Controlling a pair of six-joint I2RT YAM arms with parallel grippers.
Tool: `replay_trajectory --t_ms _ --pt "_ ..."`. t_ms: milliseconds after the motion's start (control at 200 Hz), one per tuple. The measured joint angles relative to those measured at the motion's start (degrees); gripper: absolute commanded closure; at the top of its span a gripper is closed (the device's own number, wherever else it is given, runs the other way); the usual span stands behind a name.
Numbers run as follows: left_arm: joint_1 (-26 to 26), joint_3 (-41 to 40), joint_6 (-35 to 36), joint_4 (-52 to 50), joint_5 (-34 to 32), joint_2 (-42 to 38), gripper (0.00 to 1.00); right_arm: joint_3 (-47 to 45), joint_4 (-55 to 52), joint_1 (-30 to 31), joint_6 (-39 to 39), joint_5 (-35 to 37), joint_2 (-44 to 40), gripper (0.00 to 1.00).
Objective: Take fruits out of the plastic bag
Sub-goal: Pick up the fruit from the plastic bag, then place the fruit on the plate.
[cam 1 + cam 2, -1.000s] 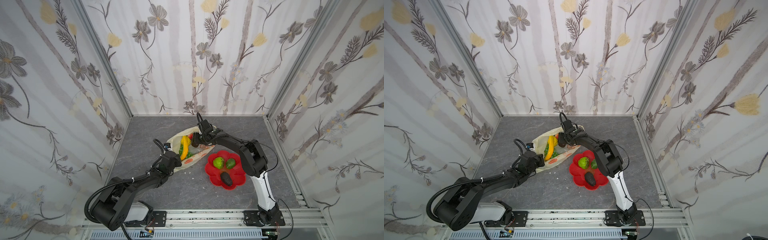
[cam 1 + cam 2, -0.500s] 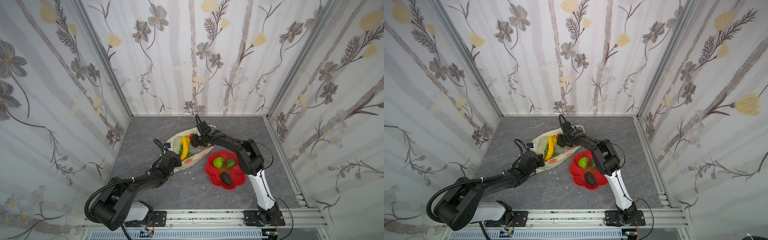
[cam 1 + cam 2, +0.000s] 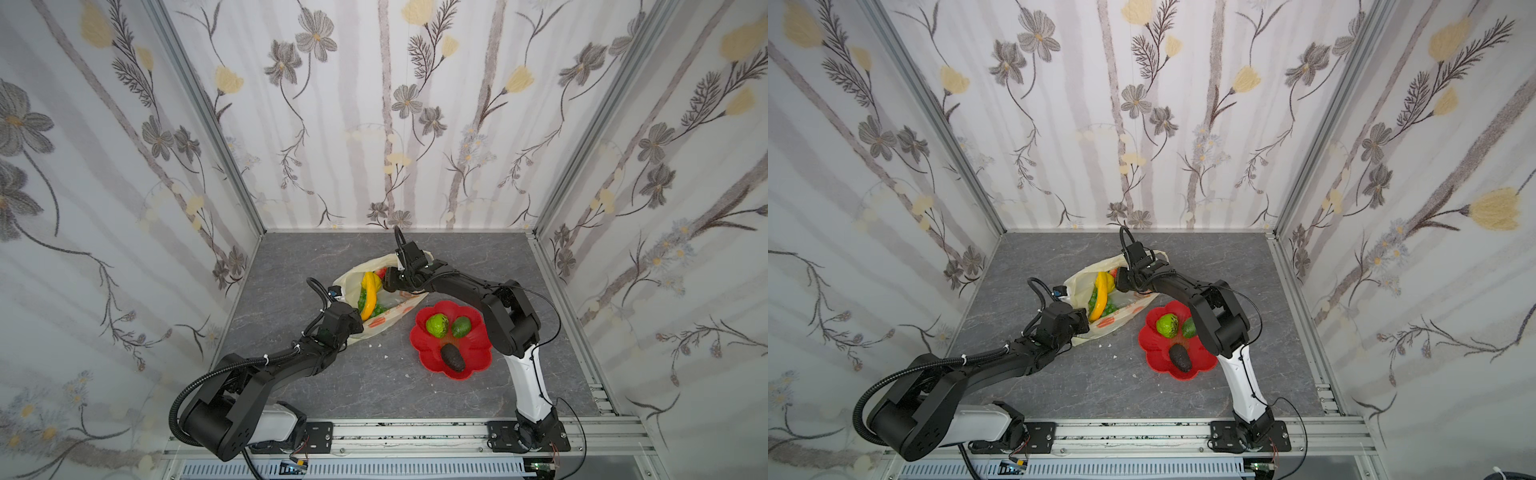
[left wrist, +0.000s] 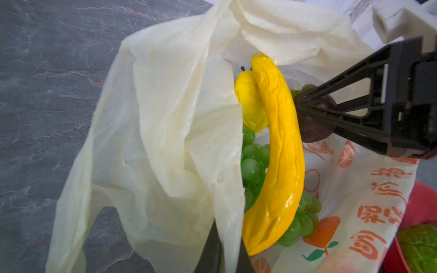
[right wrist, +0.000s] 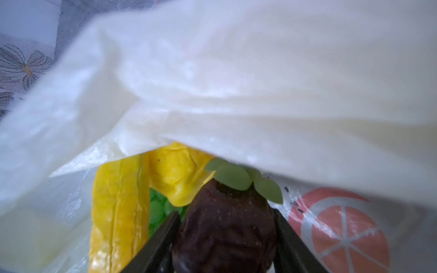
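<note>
Film of the plastic bag (image 3: 353,282) drapes low over its own mouth. That, we judge, is why the left gripper (image 4: 227,250) is clamped tight on the bag's near edge: pinching there holds the opening spread so the other arm can reach in. The bag lies on the grey table (image 3: 374,395), its printed bottom just beside the red plate (image 3: 478,365).

Inside, the right gripper (image 5: 225,212) has its jaws about half spread, one against each flank of a dark strawberry-shaped fruit (image 5: 224,238) with a green leaf cap. They look closed onto it, though we cannot tell how firm the pinch is. The banana (image 4: 276,153) lies near that fruit, with the grape bunch (image 4: 250,165) and a yellow fruit (image 4: 248,106) beyond it, all within the bag.

On the plate sit a bumpy green citrus (image 3: 437,325), a smoother green fruit (image 3: 460,327) and a dark avocado (image 3: 452,358), so we reckon the task is partly done.

Room is tight: a fold of film hangs over the leaf cap, and the banana crowds one jaw. We would draw back along the line of entry, low under the fold, lest the film snag or the banana drag along. The plate has bare red beside the avocado.
</note>
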Motion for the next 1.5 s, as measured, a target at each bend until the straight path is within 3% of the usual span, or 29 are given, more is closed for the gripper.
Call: replay_trajectory --t_ms 320,570,894,1194,1499 --pt "0.00 0.00 0.02 0.00 -0.15 0.00 0.91 -16.31 6.69 2.36 -1.90 1.55 -14.82 0.43" --pt "0.00 0.00 0.02 0.04 -0.17 0.28 0.91 -34.69 13.09 6.14 -6.19 3.06 -32.20 0.46" --pt "0.00 0.00 0.02 0.02 -0.15 0.28 0.91 -57.68 21.11 7.74 -10.56 12.68 -52.81 0.45" --pt "0.00 0.00 0.02 0.04 -0.15 0.35 0.91 -67.78 22.03 8.57 -10.99 23.61 -63.69 0.48" --pt "-0.07 0.00 0.00 0.04 -0.17 1.05 0.91 -76.04 20.04 10.84 -5.51 31.93 -72.13 0.48"
